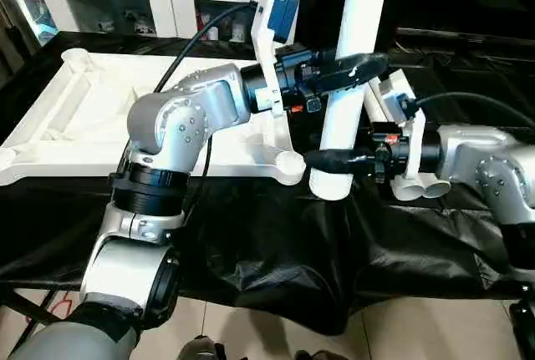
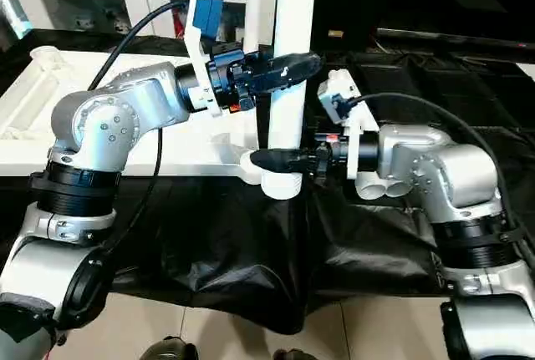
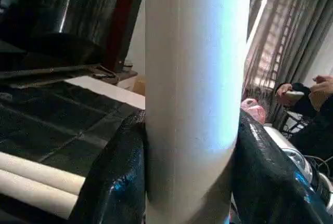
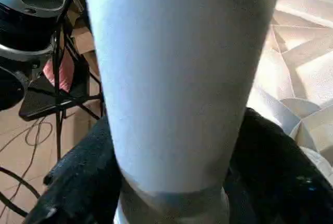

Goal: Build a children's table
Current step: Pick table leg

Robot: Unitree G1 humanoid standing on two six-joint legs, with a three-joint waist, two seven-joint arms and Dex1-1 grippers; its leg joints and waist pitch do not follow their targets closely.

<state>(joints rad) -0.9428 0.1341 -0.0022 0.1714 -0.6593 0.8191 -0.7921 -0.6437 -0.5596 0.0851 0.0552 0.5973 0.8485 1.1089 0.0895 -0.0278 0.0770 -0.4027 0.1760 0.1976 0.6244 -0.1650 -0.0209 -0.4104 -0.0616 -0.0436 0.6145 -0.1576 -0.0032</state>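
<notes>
Left pincer (image 1: 355,68) grips the upright leg (image 1: 351,51) high, right pincer (image 1: 338,159) apparently closing on it low, beside the tabletop (image 1: 84,118) corner socket (image 1: 291,164); keep it plumb, seat squarely.

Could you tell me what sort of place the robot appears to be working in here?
Probably a home-like room or a lab dressed as one. A white glass-door cabinet stands behind the work surface, which is draped in black cloth. The floor is tiled, and the left wrist view shows long curtains at a window.
</notes>
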